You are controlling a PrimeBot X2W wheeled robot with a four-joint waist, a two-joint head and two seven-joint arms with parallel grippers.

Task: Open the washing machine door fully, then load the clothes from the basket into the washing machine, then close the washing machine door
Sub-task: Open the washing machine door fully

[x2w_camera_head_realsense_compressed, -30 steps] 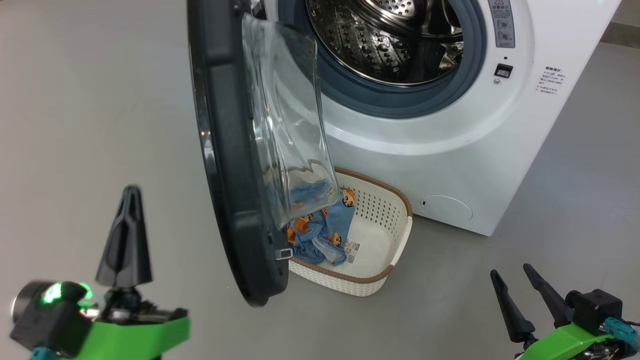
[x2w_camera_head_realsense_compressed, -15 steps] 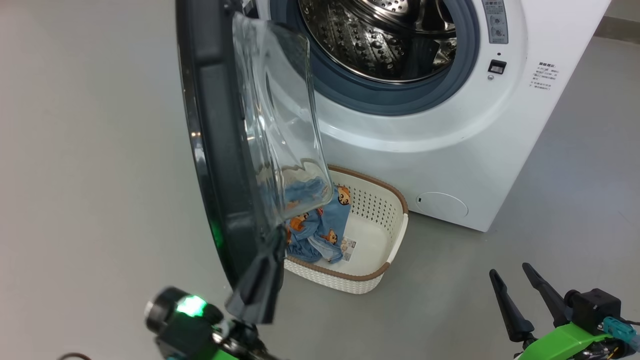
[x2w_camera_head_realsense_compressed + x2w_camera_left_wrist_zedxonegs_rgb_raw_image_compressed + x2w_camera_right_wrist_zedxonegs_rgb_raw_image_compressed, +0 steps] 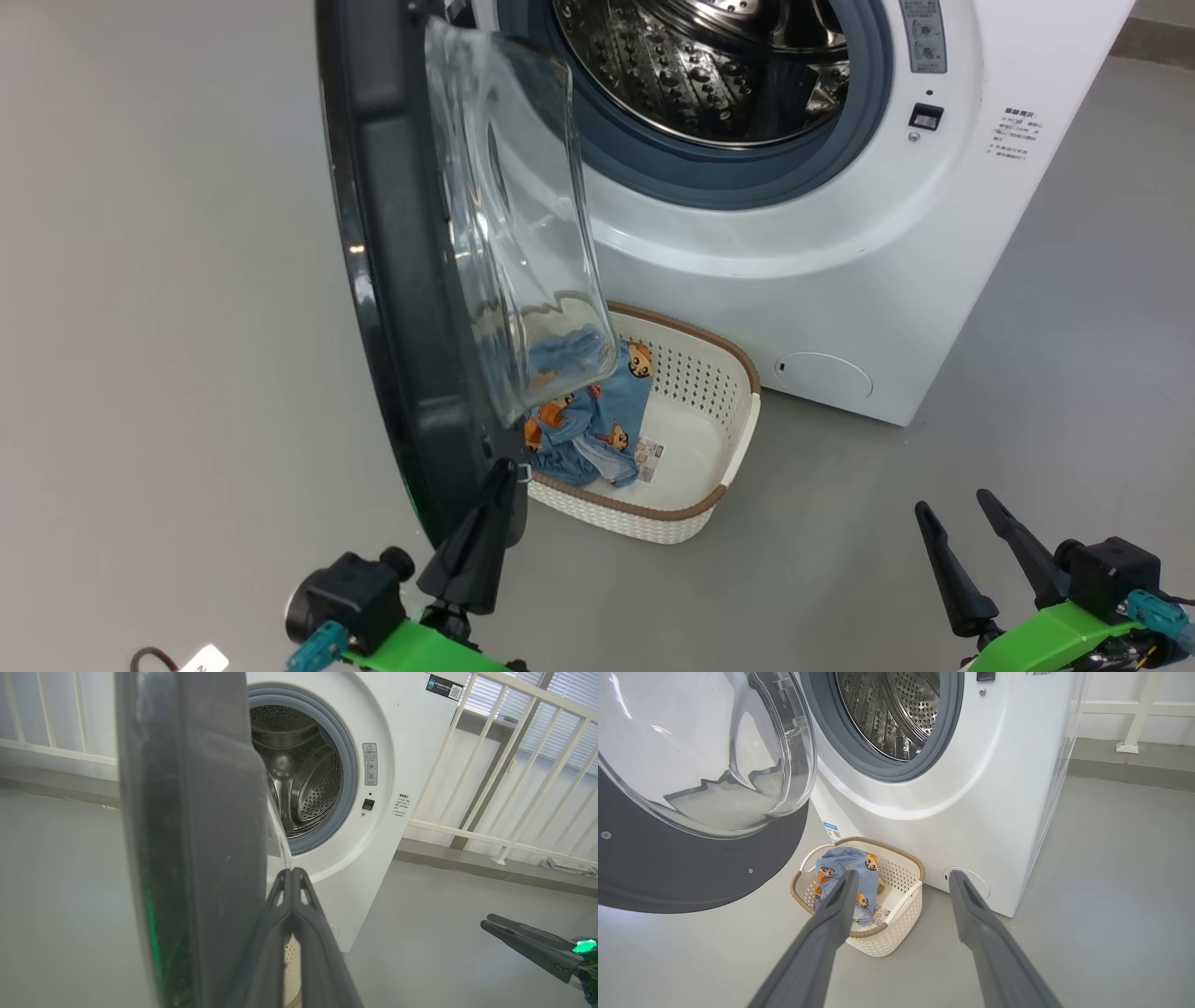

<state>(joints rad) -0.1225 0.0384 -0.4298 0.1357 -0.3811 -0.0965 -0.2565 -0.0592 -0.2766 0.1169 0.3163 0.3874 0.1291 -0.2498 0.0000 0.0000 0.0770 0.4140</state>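
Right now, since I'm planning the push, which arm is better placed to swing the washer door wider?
Left. The left pincer, shut, sits at the inner side of the door, by its lower edge, likely ready to push. The right pincer hangs open, well apart from the door.

The door (image 3: 392,280) is cut off at 12 o'clock; its glass hides part of the clothes (image 3: 616,411). The label (image 3: 651,455) in the basket (image 3: 644,525) is too small to read. The left gripper (image 3: 504,471) seems to touch the door's rim at 6 o'clock.
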